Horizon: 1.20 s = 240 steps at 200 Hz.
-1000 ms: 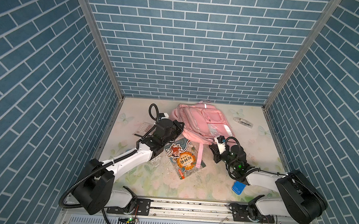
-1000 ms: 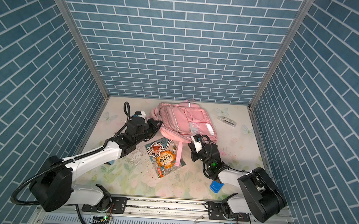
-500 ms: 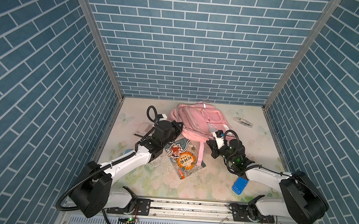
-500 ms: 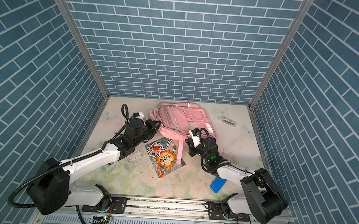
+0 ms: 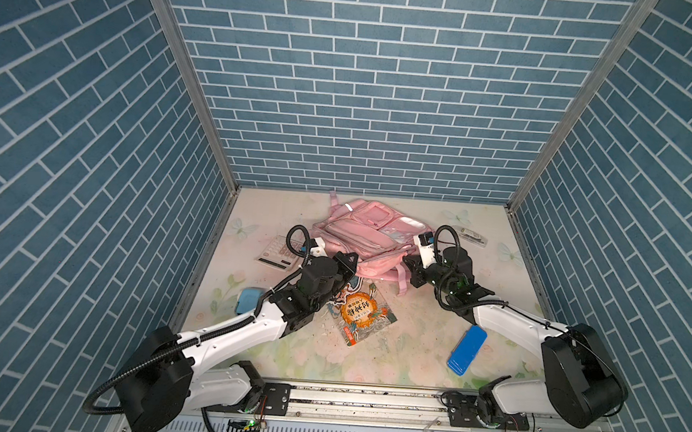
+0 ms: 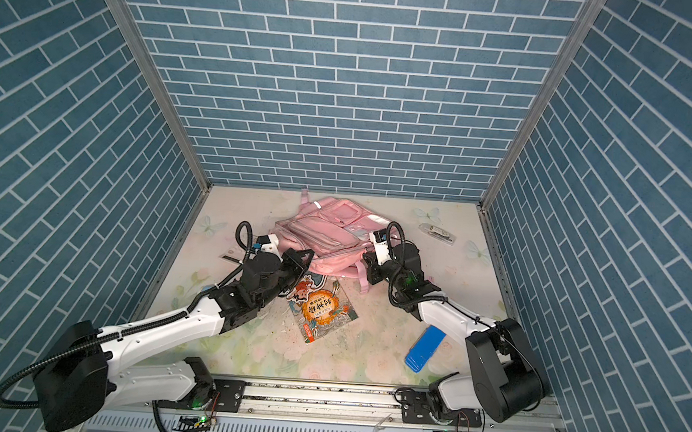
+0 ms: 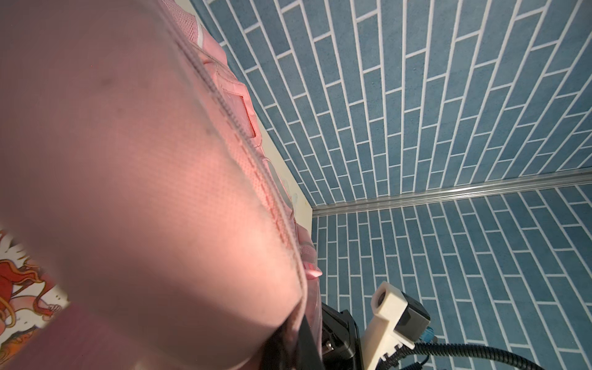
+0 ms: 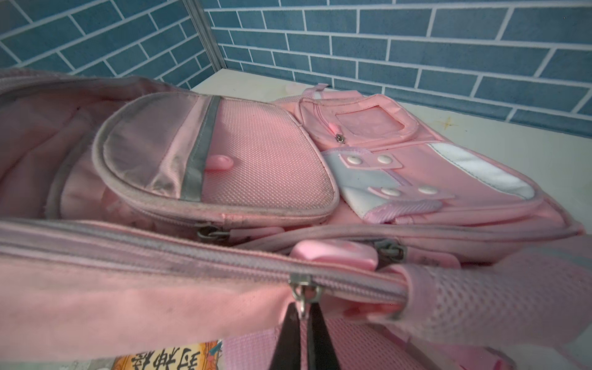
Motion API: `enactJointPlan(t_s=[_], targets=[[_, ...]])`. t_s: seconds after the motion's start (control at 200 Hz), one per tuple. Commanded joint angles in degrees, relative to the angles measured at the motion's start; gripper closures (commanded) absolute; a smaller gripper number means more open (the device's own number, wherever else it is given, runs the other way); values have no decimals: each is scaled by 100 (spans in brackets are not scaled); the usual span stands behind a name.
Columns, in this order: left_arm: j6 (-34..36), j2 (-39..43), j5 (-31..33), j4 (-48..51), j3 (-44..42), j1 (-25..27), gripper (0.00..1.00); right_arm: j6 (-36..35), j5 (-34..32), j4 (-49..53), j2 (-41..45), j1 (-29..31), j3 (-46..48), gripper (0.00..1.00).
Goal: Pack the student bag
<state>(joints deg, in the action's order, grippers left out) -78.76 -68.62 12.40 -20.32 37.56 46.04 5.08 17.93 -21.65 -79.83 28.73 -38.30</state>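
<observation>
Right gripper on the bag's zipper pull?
Yes, in the right wrist view the right gripper is closed around the metal zipper pull on the pink backpack.

The student bag (image 8: 266, 166) is matt pink cloth, a fine woven mesh on its pocket fronts, with grubby grey piping. Its strips (image 8: 195, 150) are shiny silver, its window (image 8: 368, 123) clear plastic, its zip pull (image 8: 304, 290) dull metal. The book (image 5: 360, 314) has a glossy paper cover. The blue case (image 5: 467, 349), near right, is smooth plastic. The walls (image 5: 366, 81) look matt and grainy, the corner posts (image 5: 191, 77) brushed metal
</observation>
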Motion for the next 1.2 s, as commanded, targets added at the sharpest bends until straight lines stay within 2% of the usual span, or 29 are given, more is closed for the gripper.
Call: enactJointPlan(t_s=[0.0,0.11,0.385,0.51,0.61,0.625,0.68,0.725,0.785,0.905,0.995,1.195], targets=[[-65,-35,167,-845,-18,163,100,-340,830,-47,175,-27,-40,100],[-81,-102,408,-1051,-22,232,100,-141,1107,-405,465,162,346,100],[-190,-256,1042,-1412,-131,587,100,59,573,-241,696,855,361,100],[-97,-367,848,-1392,-51,619,100,205,142,5,672,870,242,100],[367,-301,508,-934,55,574,100,271,-154,173,766,871,307,100],[475,-275,422,-814,89,550,97,293,-214,191,795,862,336,100],[964,-166,-15,-367,187,375,65,294,-283,205,887,852,454,100],[1365,-70,-355,157,291,201,51,330,-288,187,969,786,536,100],[1877,39,-810,693,399,-66,42,354,-153,135,1052,640,627,100],[2970,165,-1342,1846,770,-582,36,156,-93,451,1040,390,609,100],[4149,71,-1685,2421,1089,-863,34,30,95,662,1063,187,590,100],[7848,-368,-1709,3250,1610,-990,34,-331,480,1046,1129,-167,503,100]])
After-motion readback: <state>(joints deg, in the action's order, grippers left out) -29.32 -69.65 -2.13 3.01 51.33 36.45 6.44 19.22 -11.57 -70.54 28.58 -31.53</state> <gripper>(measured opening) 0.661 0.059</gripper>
